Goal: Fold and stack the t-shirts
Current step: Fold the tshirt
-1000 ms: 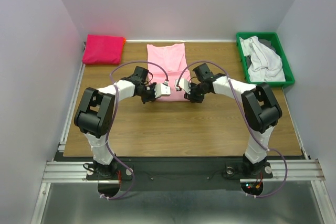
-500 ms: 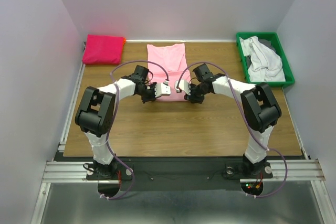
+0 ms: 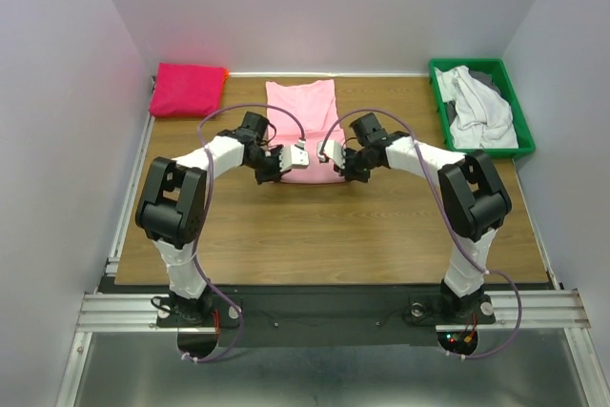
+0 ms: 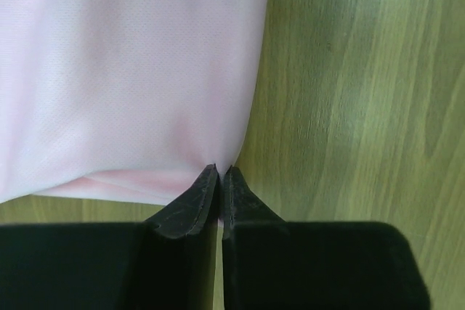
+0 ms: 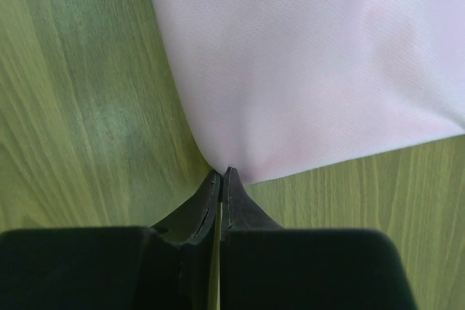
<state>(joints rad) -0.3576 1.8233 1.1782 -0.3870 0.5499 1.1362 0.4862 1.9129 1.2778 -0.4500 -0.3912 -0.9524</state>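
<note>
Jaws of the left gripper [image 4: 220, 172] are pressing together on a corner of the light pink t-shirt [image 3: 303, 111], the cloth drawing to a small point right where the two dark tips are meeting. Those of the right gripper [image 5: 221, 173] are doing the same at another corner of that shirt, tips closed with the fabric's edge running into them and bare wood showing on either side. From above, both arms are reaching inward from their bases toward the middle of the table [image 3: 324, 226], their wrists facing each other over the near end of the shirt, close together but not touching. This shirt is lying flat and lengthwise at the centre of the far half of the table, its far end close to the back wall. A hot pink t-shirt [image 3: 188, 90] is sitting folded in the far left corner (a thin orange edge is showing along its right side), well apart from both arms. Over on the far right, a green bin [image 3: 519, 126] is holding a crumpled white t-shirt [image 3: 477, 107], with a patch of grey cloth [image 3: 488, 71] peeking out behind it at the bin's far end.
</note>
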